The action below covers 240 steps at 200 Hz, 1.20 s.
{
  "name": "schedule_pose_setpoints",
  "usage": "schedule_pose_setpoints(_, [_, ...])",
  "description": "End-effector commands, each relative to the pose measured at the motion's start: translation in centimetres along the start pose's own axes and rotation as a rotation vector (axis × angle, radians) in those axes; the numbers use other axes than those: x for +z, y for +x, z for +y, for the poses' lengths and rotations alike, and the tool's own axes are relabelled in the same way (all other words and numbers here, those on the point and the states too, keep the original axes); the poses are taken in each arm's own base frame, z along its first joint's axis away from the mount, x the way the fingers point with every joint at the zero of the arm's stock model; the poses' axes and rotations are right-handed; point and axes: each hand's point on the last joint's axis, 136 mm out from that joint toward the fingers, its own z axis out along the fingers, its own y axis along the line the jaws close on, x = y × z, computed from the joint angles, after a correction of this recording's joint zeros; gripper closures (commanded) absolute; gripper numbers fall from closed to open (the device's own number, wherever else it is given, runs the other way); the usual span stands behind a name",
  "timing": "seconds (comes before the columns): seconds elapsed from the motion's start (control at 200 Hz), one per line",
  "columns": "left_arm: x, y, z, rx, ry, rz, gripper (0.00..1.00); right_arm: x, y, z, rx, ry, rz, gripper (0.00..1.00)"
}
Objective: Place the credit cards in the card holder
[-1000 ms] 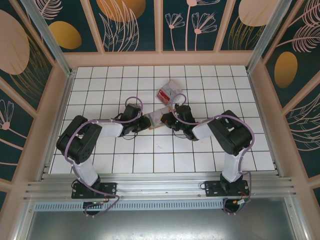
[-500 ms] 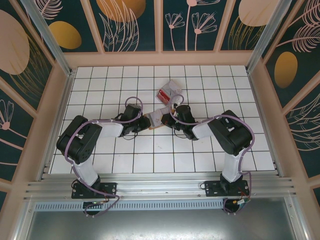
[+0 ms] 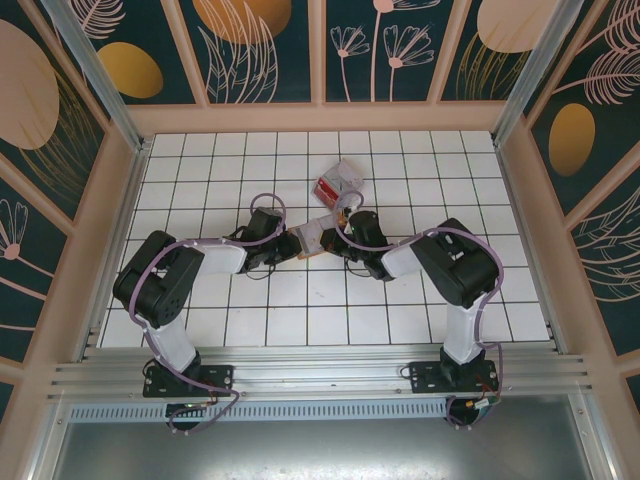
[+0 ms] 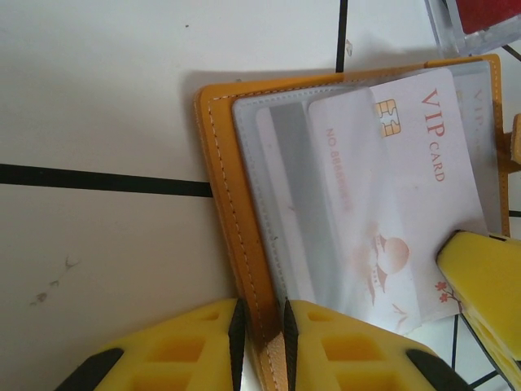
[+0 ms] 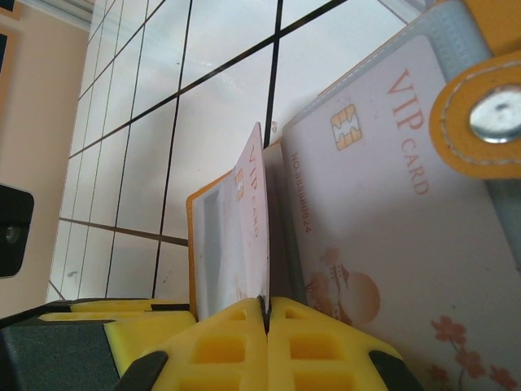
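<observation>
The orange card holder (image 3: 312, 240) lies open on the tiles between the arms. My left gripper (image 4: 260, 326) is shut on its stitched orange edge (image 4: 224, 163); from above that gripper (image 3: 295, 245) sits at the holder's left. My right gripper (image 5: 266, 314) is shut on a whitish VIP credit card (image 5: 254, 220) seen edge-on. That card (image 4: 415, 179) has its far part under the holder's translucent pocket. One yellow right finger (image 4: 484, 281) shows at the card's corner. A second whitish VIP card (image 5: 383, 204) lies flat in the holder beside it. From above, the right gripper (image 3: 338, 237) is at the holder's right.
A clear plastic box (image 3: 338, 180) with red inside stands just behind the holder, its corner close to it (image 4: 476, 20). The holder's snap strap (image 5: 488, 114) hangs over the flat card. Wooden walls ring the white tiled floor (image 3: 300, 310).
The right gripper has turned slightly with its card. The left arm has stayed in place, still pinching the holder's edge.
</observation>
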Motion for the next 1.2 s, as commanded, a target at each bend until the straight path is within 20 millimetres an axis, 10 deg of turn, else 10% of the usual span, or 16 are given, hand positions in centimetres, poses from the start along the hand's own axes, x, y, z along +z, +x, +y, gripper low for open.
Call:
schedule_pose_setpoints(0.0, [0.6, 2.0, 1.6, 0.006, -0.068, 0.074, 0.76, 0.9, 1.9, -0.4, -0.023, 0.016, 0.061, 0.98])
schedule_pose_setpoints(0.751, [0.4, 0.6, 0.5, 0.019, -0.063, 0.052, 0.76, 0.6, 5.4, 0.1, -0.123, 0.103, 0.213, 0.83])
schedule_pose_setpoints(1.196, [-2.3, -2.0, -0.1, 0.056, -0.119, -0.020, 0.74, -5.0, -3.6, 1.4, -0.156, 0.150, 0.077, 0.54])
